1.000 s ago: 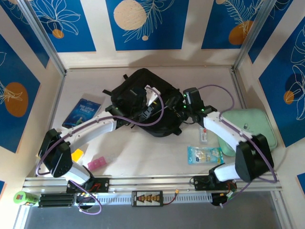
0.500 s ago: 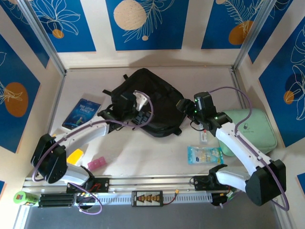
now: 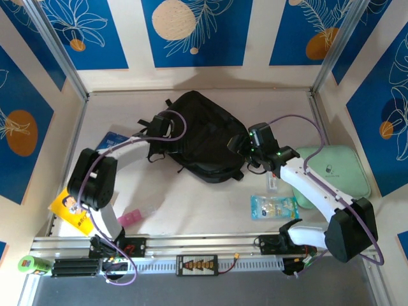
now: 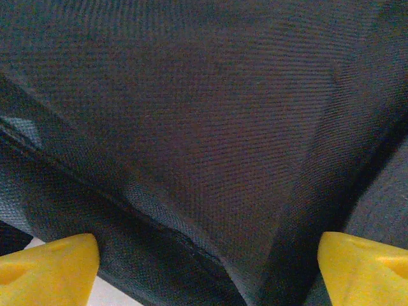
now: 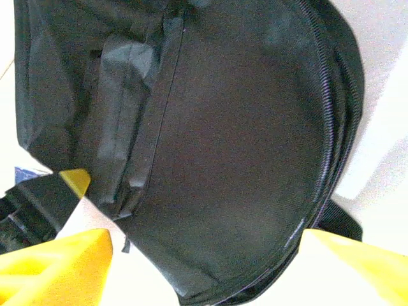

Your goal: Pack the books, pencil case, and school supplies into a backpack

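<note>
One large black woven-fabric backpack (image 3: 201, 137) lies soft and rounded mid-table (image 3: 191, 199). There are two thin flat books: the dark blue book (image 3: 115, 138) just left of it (half under the arm) and the yellow cartoon-cover book (image 3: 71, 208) at the near-left edge. The left fingers (image 4: 51, 261) are spread wide over the weave, and the right fingers (image 5: 57, 268) are wide too, holding nothing.

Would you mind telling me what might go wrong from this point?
The left tool is open tight against the backpack fabric; closing may pinch cloth, not a zip pull.
The yellow book lies beside the left arm at the table edge; a swing might knock it off.
</note>
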Controlling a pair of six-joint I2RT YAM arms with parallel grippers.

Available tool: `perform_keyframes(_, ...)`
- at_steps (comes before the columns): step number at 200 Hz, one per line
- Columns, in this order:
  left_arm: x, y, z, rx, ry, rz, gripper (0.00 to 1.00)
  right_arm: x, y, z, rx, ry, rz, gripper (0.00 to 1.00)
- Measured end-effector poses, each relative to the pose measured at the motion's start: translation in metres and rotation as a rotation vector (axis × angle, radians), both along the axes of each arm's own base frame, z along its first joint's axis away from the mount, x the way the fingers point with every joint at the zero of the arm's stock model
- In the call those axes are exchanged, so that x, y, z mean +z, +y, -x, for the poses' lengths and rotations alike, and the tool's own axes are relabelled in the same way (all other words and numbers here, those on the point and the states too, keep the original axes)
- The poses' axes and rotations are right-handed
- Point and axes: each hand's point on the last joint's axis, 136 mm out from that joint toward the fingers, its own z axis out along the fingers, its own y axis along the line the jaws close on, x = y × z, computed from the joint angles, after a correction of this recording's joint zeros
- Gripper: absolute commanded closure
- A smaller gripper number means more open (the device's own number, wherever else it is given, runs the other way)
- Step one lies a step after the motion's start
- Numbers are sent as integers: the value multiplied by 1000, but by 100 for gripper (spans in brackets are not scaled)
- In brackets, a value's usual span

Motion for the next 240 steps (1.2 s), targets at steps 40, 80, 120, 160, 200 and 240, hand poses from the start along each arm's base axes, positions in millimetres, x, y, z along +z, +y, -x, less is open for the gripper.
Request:
perform_keyframes(40, 4, -38, -34, -65, -38, 133, 18, 3, 0, 6, 4, 4, 0, 23)
perform_keyframes(80, 12, -54, -46, -97, -66, 207, 8, 17, -3, 10, -6, -32, -18, 20)
perform_keyframes(120, 37, -2, -42, 13, -104, 167, 0, 19, -1, 10, 19, -50, -7, 7)
perform_keyframes(160, 55, 124, -29, 307, -146, 121, 0, 14, 11, 8, 68, -51, -2, 6)
perform_keyframes(200, 16, 207, 4, 551, -33, 106, 0, -2, 28, 6, 119, 2, 17, 6)
perform_keyframes(240, -8, 244, 22, 676, 43, 129, 2, -1, 40, 4, 147, 3, 8, 7)
